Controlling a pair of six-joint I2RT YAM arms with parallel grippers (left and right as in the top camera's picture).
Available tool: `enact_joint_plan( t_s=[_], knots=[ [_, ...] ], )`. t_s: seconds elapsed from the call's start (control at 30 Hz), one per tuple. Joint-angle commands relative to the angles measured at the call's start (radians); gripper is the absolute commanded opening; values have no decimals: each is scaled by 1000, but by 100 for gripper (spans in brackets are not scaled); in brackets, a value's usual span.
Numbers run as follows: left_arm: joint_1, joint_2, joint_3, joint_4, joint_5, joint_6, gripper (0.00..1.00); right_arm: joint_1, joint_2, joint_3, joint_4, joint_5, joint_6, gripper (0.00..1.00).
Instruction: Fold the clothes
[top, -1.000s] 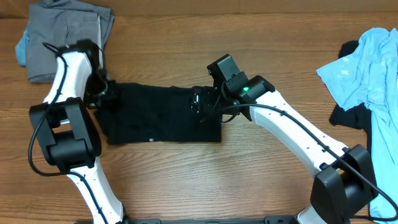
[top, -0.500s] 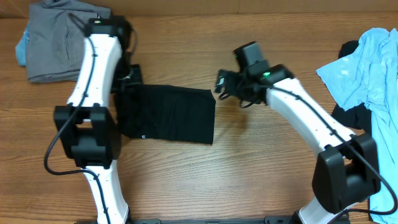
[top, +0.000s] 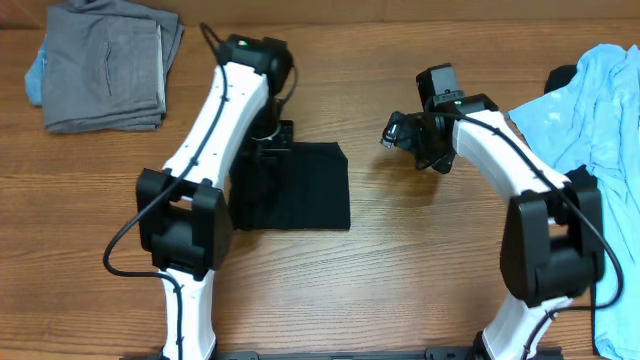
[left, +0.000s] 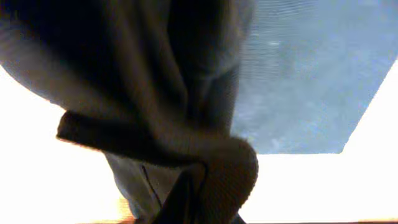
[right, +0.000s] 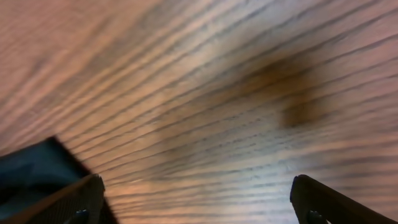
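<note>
Wooden table (top: 400, 270) is seen from overhead, grain running left to right. A loose light-blue garment (top: 600, 110) is heaped at the right edge, with a dark piece (top: 555, 185) partly tucked under it. The black garment (top: 305, 190), the item being worked, is partly lifted by the left gripper, left of centre as a rough rectangle, and its left part is covered by the left arm (top: 215, 115). A folded grey stack (top: 100, 70) is kept at the far left corner, well apart from the black garment. The right arm (top: 500, 160) is reached across from the right side. The left gripper (top: 272, 135) is placed at the black garment's upper-left edge. In the left wrist view, dark cloth (left: 186, 124) is draped across the lens and bunched low at centre (the picture is blurred and the fingers are hidden), so the gripper is judged closed on the fabric. The right gripper (top: 395, 130) is held over bare wood to the right of the black garment and apart from it. In its own view, the right gripper (right: 196, 190) is spread wide with nothing between its fingers, and one dark cloth corner (right: 31, 168) is caught at lower left.
</note>
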Motion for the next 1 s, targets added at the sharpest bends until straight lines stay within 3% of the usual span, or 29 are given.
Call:
enact_joint_plan(
  t_s=[0.0,0.37,0.8,0.97],
  knots=[
    [-46,-4,33,19,50,-17,4,2,56,8,26,-109,-9,100],
    [-100,-3,32,140,131,-51,5,68,128,9,62,-214,-26,95],
    [-169,-2,32,216,192,-51,18,94,128,8,69,-223,-22,80],
    [-211,-1,32,228,188,-50,27,94,128,8,67,-241,-23,80]
  ],
)
